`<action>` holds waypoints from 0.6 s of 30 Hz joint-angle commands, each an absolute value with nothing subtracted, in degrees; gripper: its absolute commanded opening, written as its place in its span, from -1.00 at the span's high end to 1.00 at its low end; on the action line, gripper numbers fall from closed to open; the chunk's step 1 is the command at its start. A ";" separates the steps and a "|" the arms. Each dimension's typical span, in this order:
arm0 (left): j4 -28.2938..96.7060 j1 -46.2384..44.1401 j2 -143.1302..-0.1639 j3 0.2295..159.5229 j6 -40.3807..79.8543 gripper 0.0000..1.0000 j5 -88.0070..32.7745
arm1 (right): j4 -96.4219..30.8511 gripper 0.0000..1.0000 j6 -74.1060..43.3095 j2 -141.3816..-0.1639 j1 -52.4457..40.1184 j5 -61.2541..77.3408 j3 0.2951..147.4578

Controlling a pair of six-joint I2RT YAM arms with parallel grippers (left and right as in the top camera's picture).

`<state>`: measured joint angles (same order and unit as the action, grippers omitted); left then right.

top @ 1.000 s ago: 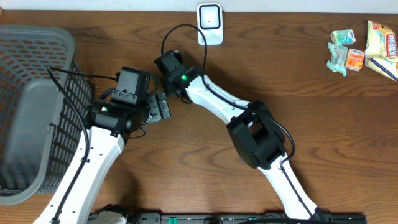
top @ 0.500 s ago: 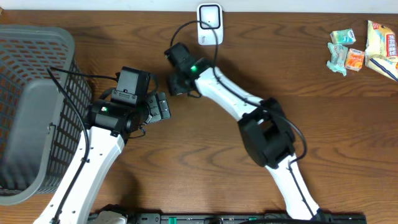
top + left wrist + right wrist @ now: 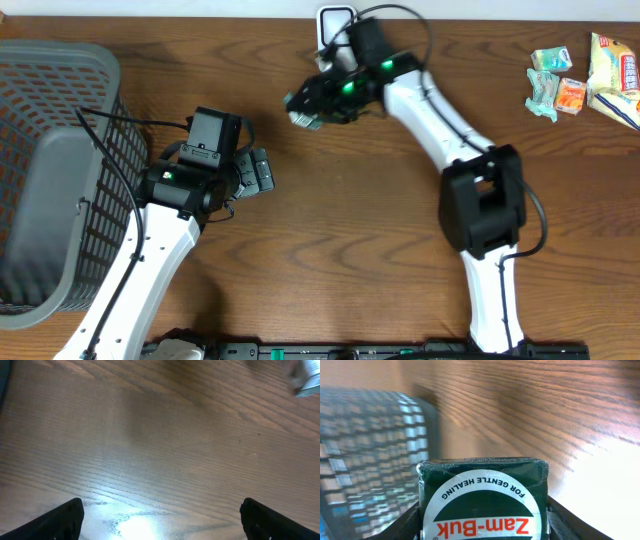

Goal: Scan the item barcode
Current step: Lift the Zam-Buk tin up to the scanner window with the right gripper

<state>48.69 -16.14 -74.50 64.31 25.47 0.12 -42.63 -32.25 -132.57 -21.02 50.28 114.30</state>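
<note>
Presenting step, as I judge it from the remote desk: the Zam-Buk packet [image 3: 482,495], a dark green block in glossy film with a round white label and red lettering, hangs clear of the wood just beside the scanner [image 3: 332,28], on the side toward the basket. The right gripper [image 3: 310,105] has it pinched between both fingers, one black finger against each flank in the wrist view. No barcode shows to me on the face in sight, so the next move, I reckon, calls for rolling the wrist until the coded side meets the scanner's window, slowly, since slick film may slip in a light pinch.

The scanner itself is a small, rounded white unit, partly covered by my right arm. Below it and toward the basket, the left gripper [image 3: 161,507] hovers over bare board, fingers spread wide and holding nothing. The table [image 3: 330,250] is brown wood with strong grain and glare. The grey plastic mesh basket [image 3: 50,150] sits well apart from the scanner; crinkled snack wrappers [image 3: 580,75] lie well apart on its opposite side.
</note>
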 commanded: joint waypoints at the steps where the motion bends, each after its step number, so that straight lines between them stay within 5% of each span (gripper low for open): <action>1: 48.82 -16.05 -74.37 65.06 25.54 -0.95 0.23 | -42.72 -0.12 -40.93 -131.15 -17.10 62.15 114.37; 18: 48.82 -16.05 -74.37 65.06 25.54 -0.95 0.23 | -31.42 -0.13 -74.43 -131.15 -10.50 61.89 114.37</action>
